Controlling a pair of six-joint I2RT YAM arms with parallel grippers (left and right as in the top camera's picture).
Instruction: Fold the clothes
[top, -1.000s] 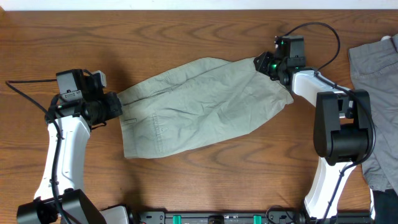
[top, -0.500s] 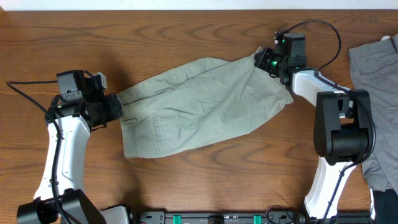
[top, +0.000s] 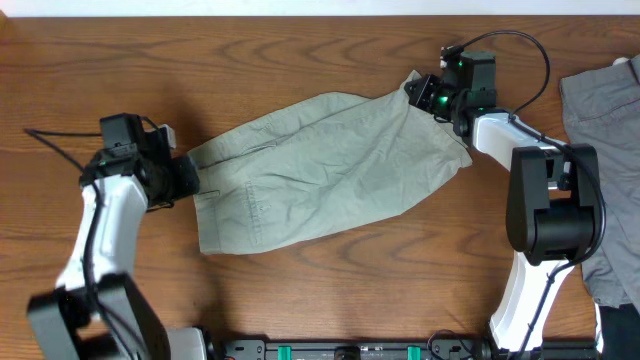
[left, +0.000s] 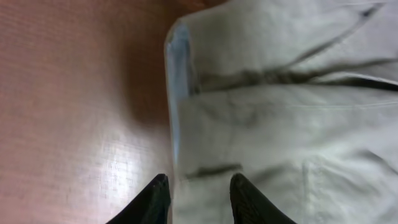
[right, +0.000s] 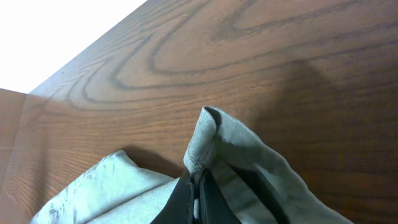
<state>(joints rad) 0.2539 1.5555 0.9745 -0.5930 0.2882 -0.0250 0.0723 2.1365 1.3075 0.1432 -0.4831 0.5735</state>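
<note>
One pair of pale khaki-green shorts (top: 320, 170) lies wrinkled across the middle of the wooden tabletop (top: 300, 50), stretched slantwise between the two arms. Its broad end points down and left towards the left arm. Its other end narrows to a corner up and right, at the right arm.

The left claw (top: 189, 177) sits right at the shorts' left edge. In the left wrist view its two dark fingers (left: 152, 202) stand spread, and the stitched edge of the cloth lies in the gap between them, with the fabric running on beyond. The cloth there looks flat and unpinched.

The right claw (top: 420, 96) is at the far upper-right corner of the shorts. Its fingers are pressed together on a small fold of the fabric, which stands up in a peak just past the tips.

Some darker grey garments (top: 600, 120) lie at the right edge of the tabletop, beyond the right arm and apart from the shorts.
</note>
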